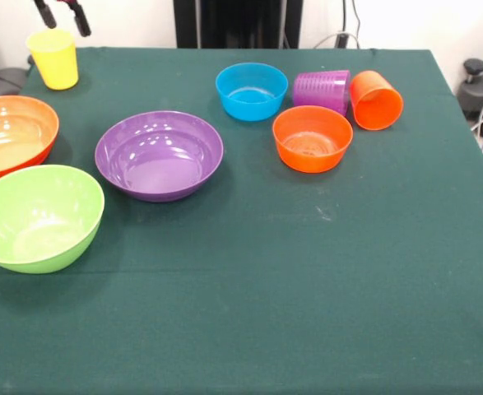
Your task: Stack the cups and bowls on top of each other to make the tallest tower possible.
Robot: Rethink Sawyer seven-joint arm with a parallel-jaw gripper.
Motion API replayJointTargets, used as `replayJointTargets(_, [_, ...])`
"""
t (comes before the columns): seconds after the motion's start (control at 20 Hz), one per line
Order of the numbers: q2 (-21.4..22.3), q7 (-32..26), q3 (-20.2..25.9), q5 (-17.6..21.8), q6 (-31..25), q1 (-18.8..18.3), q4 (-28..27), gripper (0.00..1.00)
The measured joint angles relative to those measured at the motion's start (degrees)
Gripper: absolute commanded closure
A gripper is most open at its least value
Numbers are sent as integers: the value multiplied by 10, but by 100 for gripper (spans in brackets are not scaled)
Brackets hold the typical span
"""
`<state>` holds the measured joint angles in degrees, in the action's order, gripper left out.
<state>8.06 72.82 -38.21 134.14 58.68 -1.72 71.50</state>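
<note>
We see the gripper (61,15) at the top left, only its two dark finger tips showing, spread apart and released, grasping nothing. They hang just above the yellow cup (53,58), which stands upright, mouth up, at the far left corner of the table (307,313).

All pieces are glossy moulded plastic on a matte dark green cloth. The large orange bowl (11,134) sits at the left edge, partly cut off by the picture. The lime green bowl (37,216) lies just in front of it, the two rims touching or nearly so. The purple bowl (159,155), wide and shallow, sits near both, apart from them.

On the far right side we note a tight cluster: small blue bowl (251,90), small orange bowl (312,137), ribbed purple cup (322,89) and orange cup (377,99). Both cups lie on their sides, the orange one with its mouth towards the camera. The purple cup lies between blue bowl and orange cup, close to each; we cannot tell contact.

The near half of the cloth is open. Cables and dark equipment lie beyond the right edge.
</note>
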Motion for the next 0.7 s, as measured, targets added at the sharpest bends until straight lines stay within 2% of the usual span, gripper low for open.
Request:
replayJointTargets(0.3, [-1,0,0,4,31,0,0,0])
replayJointTargets(0.6, [-1,0,-4,4,115,4,0,0])
replayJointTargets(0.7, [-1,0,-6,4,120,5,0,0])
